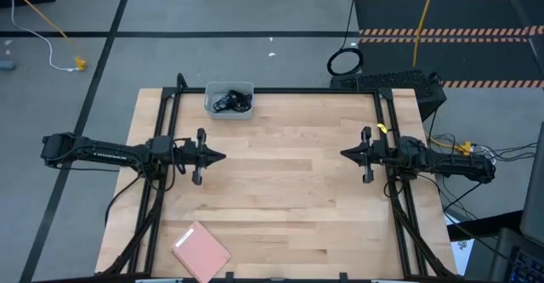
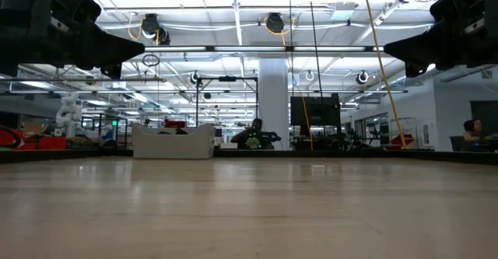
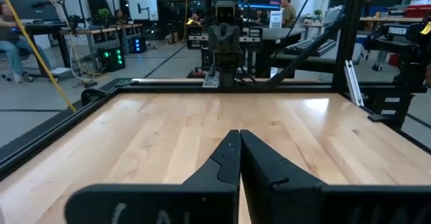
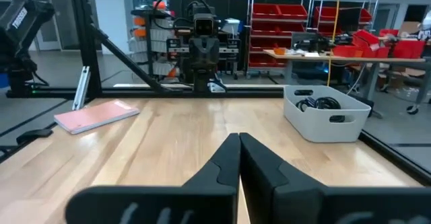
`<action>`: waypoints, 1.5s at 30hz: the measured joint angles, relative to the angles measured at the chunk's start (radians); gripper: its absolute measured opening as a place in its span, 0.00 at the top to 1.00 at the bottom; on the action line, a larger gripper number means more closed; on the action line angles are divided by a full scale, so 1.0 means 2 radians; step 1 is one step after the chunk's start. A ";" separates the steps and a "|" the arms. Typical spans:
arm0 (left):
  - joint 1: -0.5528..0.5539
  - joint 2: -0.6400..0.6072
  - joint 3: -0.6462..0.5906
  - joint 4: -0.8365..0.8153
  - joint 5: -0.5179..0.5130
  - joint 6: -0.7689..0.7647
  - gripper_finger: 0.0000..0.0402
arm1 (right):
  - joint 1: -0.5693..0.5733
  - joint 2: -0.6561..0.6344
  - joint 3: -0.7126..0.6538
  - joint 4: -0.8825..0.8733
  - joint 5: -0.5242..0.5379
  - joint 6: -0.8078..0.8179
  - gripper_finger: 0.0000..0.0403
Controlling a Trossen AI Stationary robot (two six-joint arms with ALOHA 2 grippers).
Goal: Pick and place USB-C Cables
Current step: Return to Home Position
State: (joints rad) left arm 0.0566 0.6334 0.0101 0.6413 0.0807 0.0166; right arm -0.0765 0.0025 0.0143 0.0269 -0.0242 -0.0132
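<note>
Dark cables [image 1: 231, 103] lie coiled inside a white bin [image 1: 208, 106] at the table's far edge, left of centre; they also show in the bin [image 4: 350, 123] in the right wrist view as dark cables [image 4: 320, 104]. I cannot tell how many there are or their colours. My left gripper [image 1: 223, 156] hovers over the table's left side, shut, pointing right. My right gripper [image 1: 343, 154] hovers over the right side, shut, pointing left. In the wrist views, my left gripper [image 3: 239, 135] and my right gripper [image 4: 238, 138] show fingertips together and hold nothing.
A pink rectangular pad [image 1: 201, 251] lies flat near the table's near-left corner, also seen as the pad [image 4: 95, 115]. A black frame rail [image 1: 289, 91] runs along the table's edges. A black ring [image 1: 345, 62] and a yellow cord [image 1: 425, 19] lie on the floor beyond.
</note>
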 joint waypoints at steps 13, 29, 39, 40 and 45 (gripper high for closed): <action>0.000 0.000 0.000 0.004 0.000 -0.002 0.98 | 0.000 0.000 0.000 -0.003 0.001 0.007 1.00; -0.017 -0.024 0.000 -0.033 0.038 -0.013 0.99 | 0.000 0.000 0.000 0.006 -0.001 0.014 1.00; -0.017 -0.119 0.000 -0.087 0.038 -0.018 1.00 | 0.000 0.000 0.000 0.009 -0.001 0.014 1.00; -0.017 -0.128 0.000 -0.095 0.038 -0.014 1.00 | 0.000 0.000 0.000 0.009 -0.001 0.014 1.00; -0.017 -0.169 0.000 -0.144 0.038 -0.011 1.00 | 0.000 0.000 0.000 0.010 0.000 0.014 1.00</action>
State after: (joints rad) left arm 0.0235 0.2961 0.0105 0.3527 0.1566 -0.0059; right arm -0.0765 0.0032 0.0147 0.0471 -0.0252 0.0147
